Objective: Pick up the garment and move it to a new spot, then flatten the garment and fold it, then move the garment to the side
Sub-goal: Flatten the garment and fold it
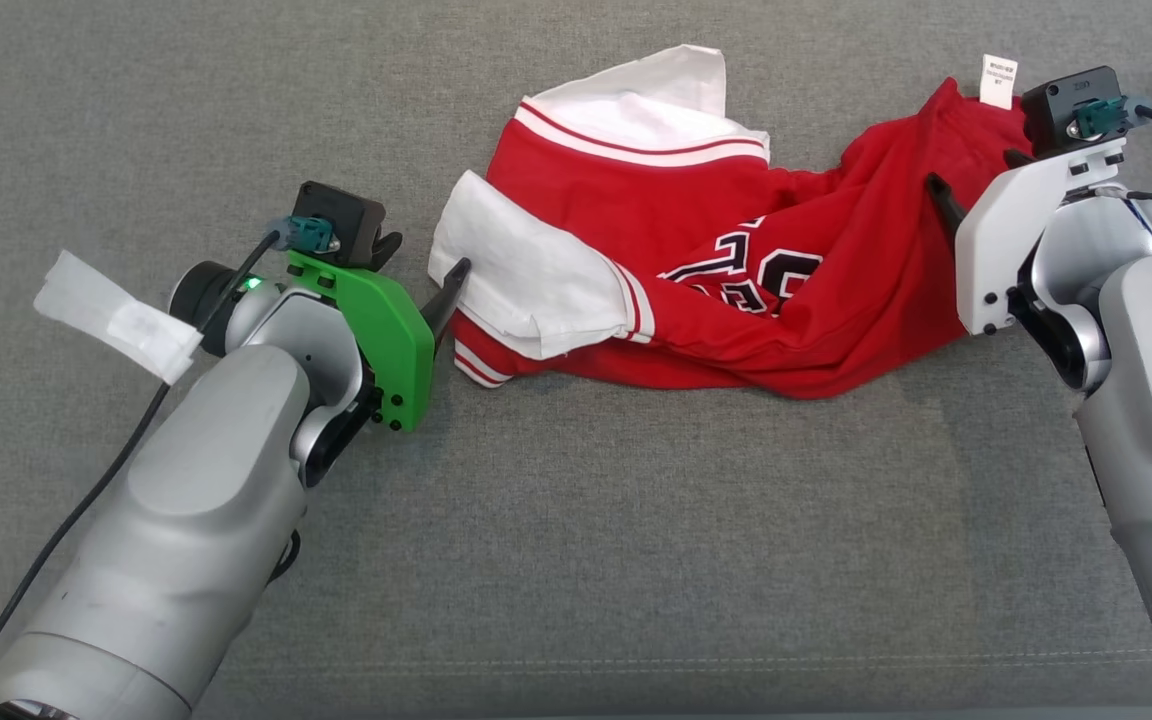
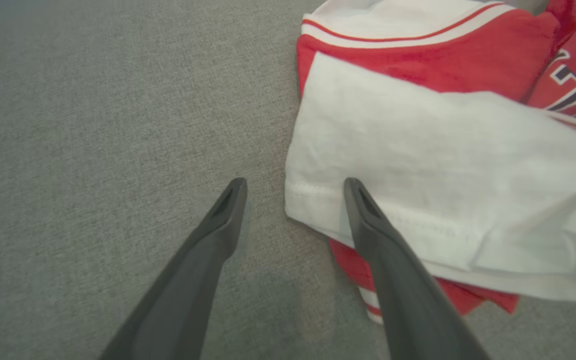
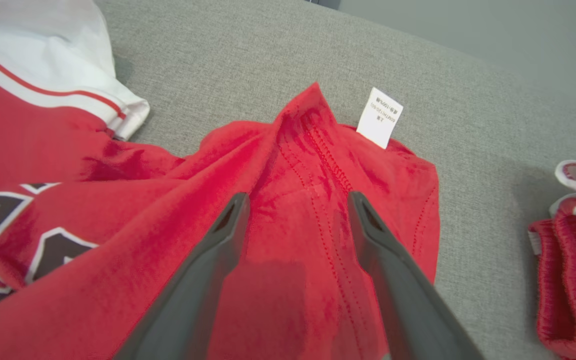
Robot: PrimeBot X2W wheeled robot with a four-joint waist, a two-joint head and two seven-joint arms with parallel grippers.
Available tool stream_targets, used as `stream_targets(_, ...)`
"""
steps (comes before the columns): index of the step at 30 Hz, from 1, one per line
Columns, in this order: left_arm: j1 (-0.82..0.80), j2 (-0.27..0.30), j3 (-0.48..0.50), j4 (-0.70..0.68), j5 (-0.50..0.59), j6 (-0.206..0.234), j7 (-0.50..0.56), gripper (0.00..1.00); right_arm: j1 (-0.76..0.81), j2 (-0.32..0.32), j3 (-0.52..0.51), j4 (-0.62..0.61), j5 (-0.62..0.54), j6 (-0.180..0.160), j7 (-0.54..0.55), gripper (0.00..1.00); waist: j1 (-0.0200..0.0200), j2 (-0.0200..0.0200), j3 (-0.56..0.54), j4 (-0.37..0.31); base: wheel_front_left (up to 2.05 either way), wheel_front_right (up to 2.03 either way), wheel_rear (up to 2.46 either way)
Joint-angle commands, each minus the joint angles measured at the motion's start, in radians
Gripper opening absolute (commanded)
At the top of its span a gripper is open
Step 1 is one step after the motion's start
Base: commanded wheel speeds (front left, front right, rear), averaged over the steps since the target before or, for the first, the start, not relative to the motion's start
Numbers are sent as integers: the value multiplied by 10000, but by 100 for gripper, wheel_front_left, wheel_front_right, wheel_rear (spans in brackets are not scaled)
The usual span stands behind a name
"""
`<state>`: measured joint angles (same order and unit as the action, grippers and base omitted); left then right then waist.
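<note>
- The left hand (image 2: 294, 184) is spread wide and holds nothing: one finger lies over the hem of the garment's white sleeve (image 2: 418, 150), the other over bare grey upholstery (image 2: 93, 125), so the sleeve's edge sits between the jaws
- Whether that finger presses the sleeve or only hovers over it, I cannot tell
- The right hand (image 3: 298, 196) is just as wide open and empty, with both fingers over red cloth at the garment's opposite end, with the stitched seam between them and just short of the white care label (image 3: 379, 117)
- The garment (image 1: 696, 250), a red jersey with white sleeves and black lettering, lies crumpled on the upholstery, its long axis running from one hand to the other
- Each arm is therefore nearest its own end: sleeves toward the left hand, labelled hem corner toward the right
- Judged from this, the first step, the lift, is not yet made, and it turns on both hands closing at once on their ends
- The left has an edge ready to pinch; the right is over flat cloth and probably needs to gather a fold
- Beyond the garment's labelled end, well apart, lies another red-and-white cloth (image 3: 573, 280)
</note>
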<state>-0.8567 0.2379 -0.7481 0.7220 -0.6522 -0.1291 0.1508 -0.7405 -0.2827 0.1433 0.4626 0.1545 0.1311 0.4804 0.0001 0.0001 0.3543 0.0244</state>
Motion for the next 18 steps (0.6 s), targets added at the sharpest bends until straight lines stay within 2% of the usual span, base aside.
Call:
stream_targets(1,-242,109,-78,149,-94,-20,-73,100,-115,-66,37,61,23,-9,-99,100,-1,-1,47,-44,0,0,0)
stream_targets(12,-865,-133,-926,748,-938,-20,-198,100,-648,-154,394,519,171,-9,-323,100,-1,-1,338,-89,0,0,0)
stream_targets(13,-955,-166,-1105,833,-1091,-20,-203,93,-711,-111,442,597,194,-9,-354,100,-1,-1,365,-98,0,0,0)
stream_targets(15,-1014,-166,-1173,876,-1139,-20,-242,92,-729,-107,474,632,195,-9,-358,100,-1,-1,376,-106,0,0,0)
stream_targets(16,-1064,-165,-1234,934,-1195,-21,-280,86,-761,-107,506,670,197,-9,-385,100,-1,-1,382,-113,0,0,0)
stream_targets(17,-1105,-166,-1297,1006,-1248,-21,-288,73,-797,-99,529,691,207,-9,-404,100,-1,-1,389,-120,0,0,0)
stream_targets(18,-1153,-172,-1355,1062,-1284,-21,-318,65,-827,-93,541,716,218,-9,-425,100,-1,-1,396,-125,0,0,0)
